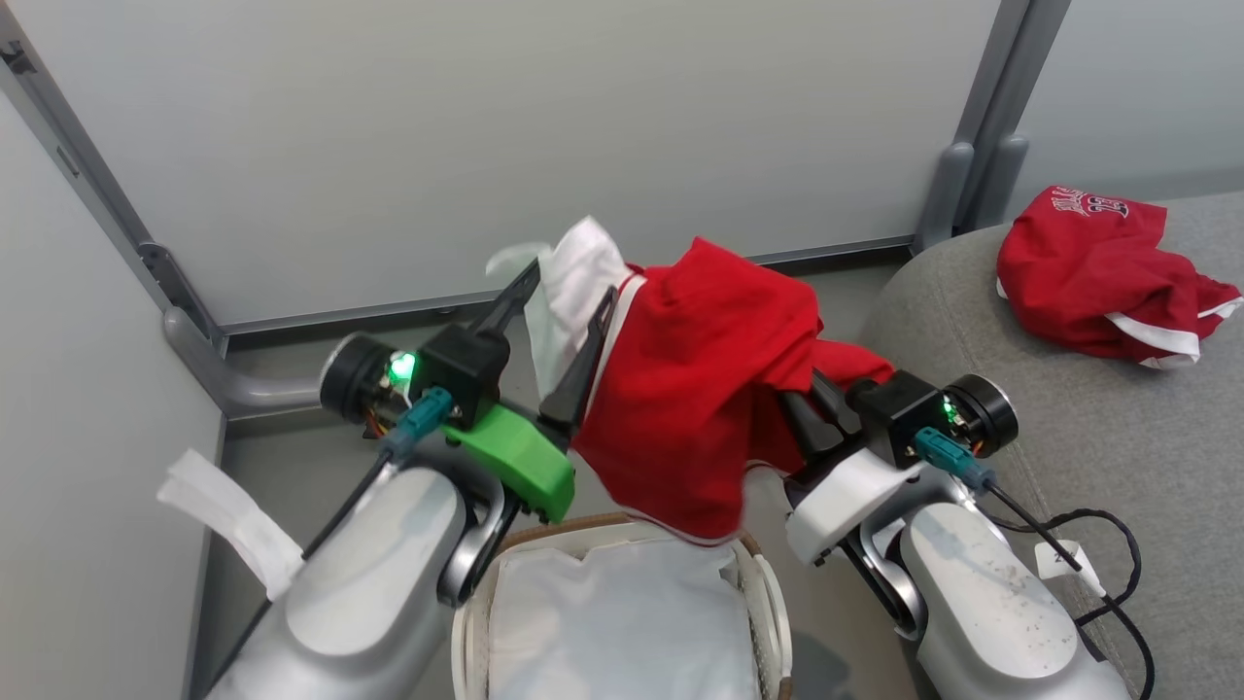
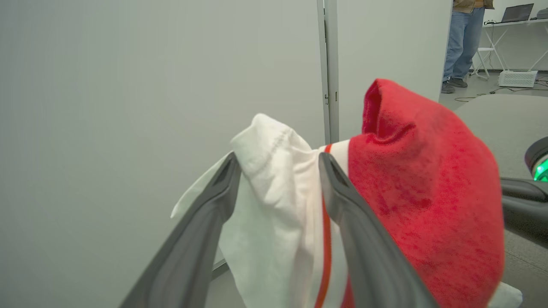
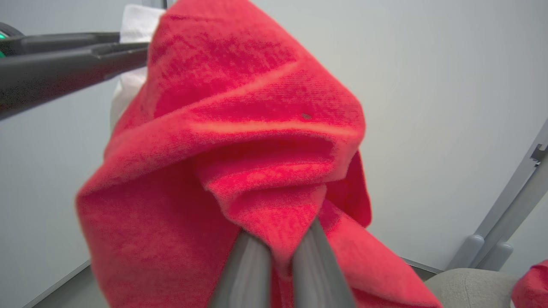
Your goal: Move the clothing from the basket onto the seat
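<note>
A red garment [image 1: 700, 389] with a white panel and red stripe hangs in the air above the basket [image 1: 768, 583]. My right gripper [image 3: 280, 239] is shut on a fold of its red cloth [image 3: 239, 149]; in the head view its fingers [image 1: 812, 408] are partly buried in the fabric. My left gripper [image 1: 571, 282] stands open, its fingers [image 2: 342, 201] spread with the white panel [image 2: 274, 201] bunched between them. A second red garment [image 1: 1098, 272] with white lettering lies on the grey seat [image 1: 1069, 408] at the right. The basket holds its white liner [image 1: 622, 622].
Pale partition walls close the corner behind, with a grey post [image 1: 982, 136] next to the seat. A black cable [image 1: 1098, 544] and tag lie on the seat's near edge. A person's legs [image 2: 464, 38] stand far off beyond the partition.
</note>
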